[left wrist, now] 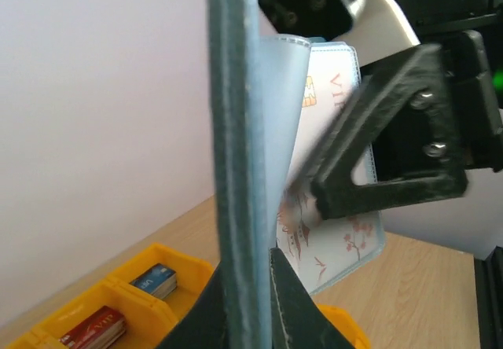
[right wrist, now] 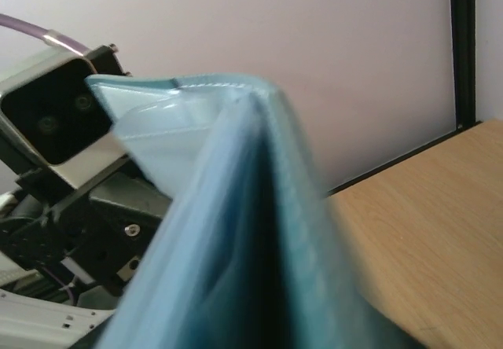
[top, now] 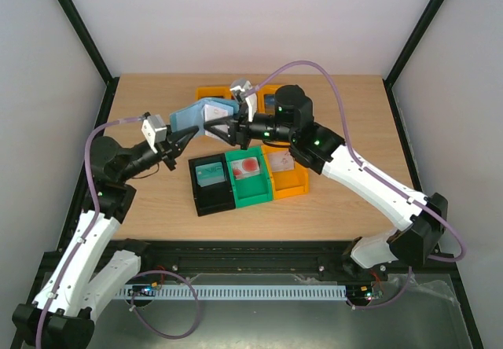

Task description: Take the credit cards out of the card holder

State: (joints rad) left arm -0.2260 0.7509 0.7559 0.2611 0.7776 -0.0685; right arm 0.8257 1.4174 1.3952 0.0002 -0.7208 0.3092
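The card holder (top: 196, 118) is off the table (top: 149, 203), held mid-air betw. the two arms and spread in a V w/ the fold up, above and behind a row of three small plastic bins: black bin (top: 211, 200), green bin (top: 253, 190), orange bin (top: 289, 182). The left gripper (top: 184, 137) is clenched on the edge of the holder's left flap. In the left wrist view that edge is a thin vertical slate-blue strip w/ stitched, matte skin, nipped betw. two black tapered fingers (left wrist: 292, 306). Behind it is the paler, smoother inner face and a pocket w/ a credit card (left wrist: 346, 243) in it, glossy white plastic w/ red blossom print and a gold chip. One black triangular open-frame finger of the right gripper (top: 226, 126) lies across the card's face – can't tell if that gripper is clamped or loose. The right wrist view is blurred blue flap, with the left arm and the table behind it. At the back is a yellow bin (left wrist: 185, 264) – more cards stacked flat in its compartments.
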